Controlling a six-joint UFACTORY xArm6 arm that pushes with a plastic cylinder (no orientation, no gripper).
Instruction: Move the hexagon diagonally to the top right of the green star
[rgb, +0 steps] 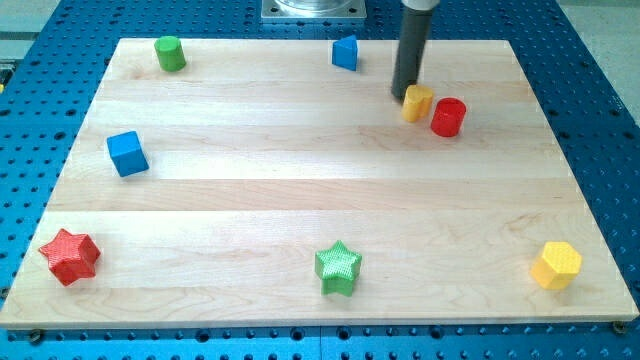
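The yellow hexagon (556, 265) lies near the board's bottom right corner. The green star (338, 268) lies near the bottom edge at the middle, well to the left of the hexagon. My tip (403, 96) is near the view's top right, touching the left side of a small yellow cylinder-like block (417, 102), far above the hexagon and the star.
A red cylinder (448, 117) sits right of the small yellow block. A blue block (345, 52) is at the top middle, a green cylinder (170, 53) at the top left, a blue cube (127, 153) at the left, a red star (69, 256) at the bottom left.
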